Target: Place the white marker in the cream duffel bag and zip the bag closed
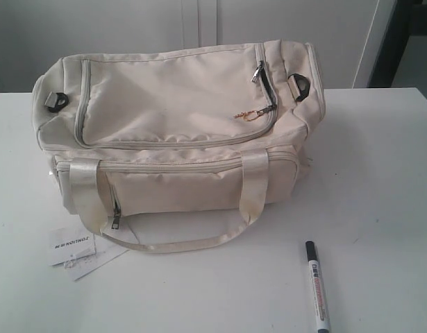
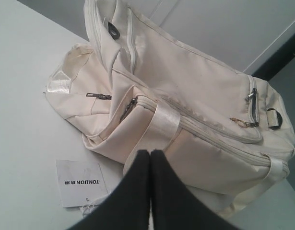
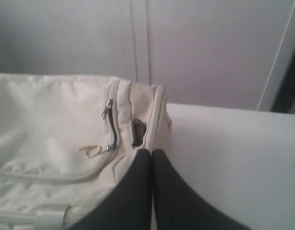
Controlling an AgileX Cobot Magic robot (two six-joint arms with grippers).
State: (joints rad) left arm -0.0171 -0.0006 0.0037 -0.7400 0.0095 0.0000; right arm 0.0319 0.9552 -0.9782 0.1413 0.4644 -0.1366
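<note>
A white paper tag (image 1: pixel 73 251) lies off the cream duffel bag's (image 1: pixel 178 104) front left corner, where the left gripper (image 2: pixel 150 153) hangs, fingers pressed together, empty. The right gripper (image 3: pixel 151 152), likewise closed on nothing, hangs by the bag's right end. The white marker (image 1: pixel 316 286) lies in front of that end, clear of the bag, in neither gripper.

Cream duffel bag (image 1: pixel 178 104), shiny satin straps (image 1: pixel 255 182), grey-beige zippers (image 1: pixel 164 168), gold clasp (image 1: pixel 246 115). White marker (image 1: pixel 317 288), black cap (image 1: pixel 310 248), label (image 1: pixel 314 276) seemingly red-and-black. White paper tag (image 1: pixel 73 248), black lettering. Plain white tabletop (image 1: pixel 380 173).
</note>
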